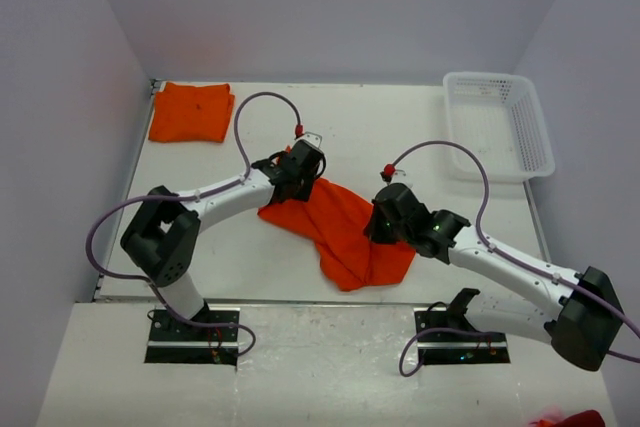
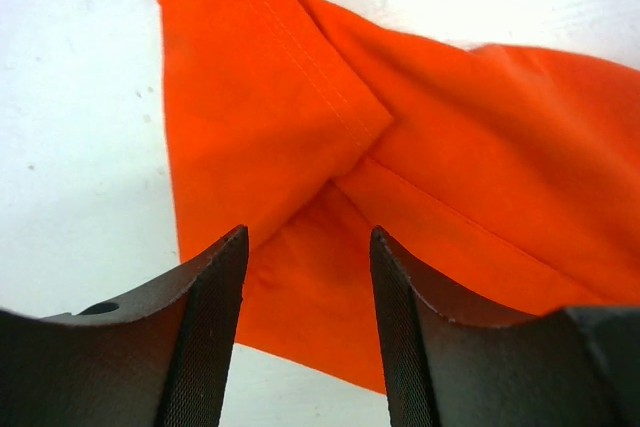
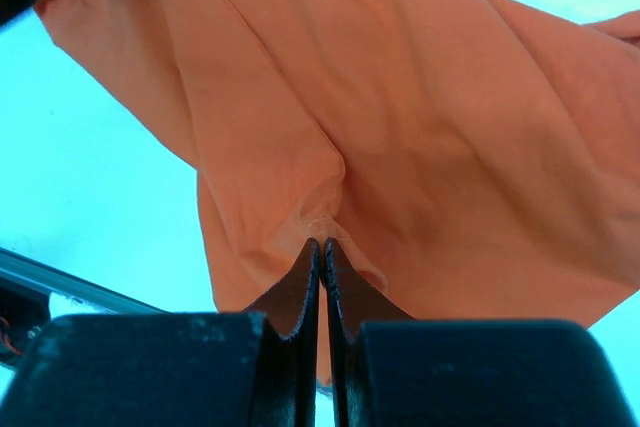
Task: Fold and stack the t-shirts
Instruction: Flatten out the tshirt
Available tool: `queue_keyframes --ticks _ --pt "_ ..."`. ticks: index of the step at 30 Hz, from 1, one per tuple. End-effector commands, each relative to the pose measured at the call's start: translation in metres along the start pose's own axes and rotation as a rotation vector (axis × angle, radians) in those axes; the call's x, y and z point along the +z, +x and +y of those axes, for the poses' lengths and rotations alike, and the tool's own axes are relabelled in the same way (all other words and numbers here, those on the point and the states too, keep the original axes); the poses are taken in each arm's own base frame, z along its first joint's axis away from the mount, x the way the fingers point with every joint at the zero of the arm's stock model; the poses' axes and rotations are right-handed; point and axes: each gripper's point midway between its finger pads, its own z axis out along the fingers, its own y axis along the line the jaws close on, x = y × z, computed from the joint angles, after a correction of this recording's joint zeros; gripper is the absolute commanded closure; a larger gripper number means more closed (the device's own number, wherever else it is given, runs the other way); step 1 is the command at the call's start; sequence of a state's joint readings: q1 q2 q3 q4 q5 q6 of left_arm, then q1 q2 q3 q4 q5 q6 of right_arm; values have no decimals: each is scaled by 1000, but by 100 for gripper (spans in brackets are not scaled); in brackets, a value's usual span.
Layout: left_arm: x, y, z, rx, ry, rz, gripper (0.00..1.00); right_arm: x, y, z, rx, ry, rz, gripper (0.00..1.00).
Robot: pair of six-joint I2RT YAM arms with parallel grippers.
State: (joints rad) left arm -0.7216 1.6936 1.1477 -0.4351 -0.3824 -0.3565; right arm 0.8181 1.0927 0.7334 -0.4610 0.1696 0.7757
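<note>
My right pincer (image 3: 322,243): pinching crumpled orange cloth t-shirt (image 1: 345,232).
Left pincer (image 2: 308,237): spread over it.
Far corners: folded orange t-shirt (image 1: 190,113), white lattice basket (image 1: 541,137).

Top view: bright, even overhead light. Soft, faint shadows under the arms (image 1: 230,192) on the white surface (image 1: 400,142); no glare. Walls (image 1: 330,7) tinted lilac. Orange shirt (image 1: 345,225) vivid and sharp

Left wrist view: surface nearly blown out to white. Cloth stitching crisp mid-frame; left hand (image 2: 308,239) dark and slightly soft at the bottom edge

Right wrist view: strong cyan cast; surface reads turquoise, shirt washed to salmon. Right hand (image 3: 322,243) near-black, little detail in it
</note>
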Motion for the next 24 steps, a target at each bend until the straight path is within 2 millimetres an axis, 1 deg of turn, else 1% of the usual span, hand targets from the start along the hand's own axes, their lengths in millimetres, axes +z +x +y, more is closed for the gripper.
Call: queue_keyframes --ticks 1,2,3,4,5,6,8,13,16,21,24 --pt "1 -29 11 -22 -96 -85 46 -1 3 -4 -5 3 -8 100" --pt "3 -36 10 -20 -101 -92 46 -1 4 -4 -3 3 -6 100" --pt "10 -31 10 -2 -120 -67 46 -2 4 -4 -3 0 -9 100" --pt "15 -34 9 6 -133 -61 47 -2 4 -5 -1 1 -10 100" --pt "14 -38 8 2 -129 -70 47 -3 3 -4 0 -3 -12 100" --pt "19 -36 6 10 -131 -59 47 -3 4 -4 0 -4 -11 100" --pt "22 -42 1 5 -115 -64 48 -3 3 -4 1 -3 -12 100" --pt "29 -42 -7 12 -95 -51 49 -3 5 -6 6 -1 -12 100" --pt "33 -42 -8 20 -98 -44 51 -4 5 -6 9 -7 -13 100" --pt "42 -34 -19 27 -69 -15 52 -3 5 -5 11 -6 -14 100" --pt "45 -31 -21 30 -70 -7 52 -2 6 -5 14 -9 -9 100"
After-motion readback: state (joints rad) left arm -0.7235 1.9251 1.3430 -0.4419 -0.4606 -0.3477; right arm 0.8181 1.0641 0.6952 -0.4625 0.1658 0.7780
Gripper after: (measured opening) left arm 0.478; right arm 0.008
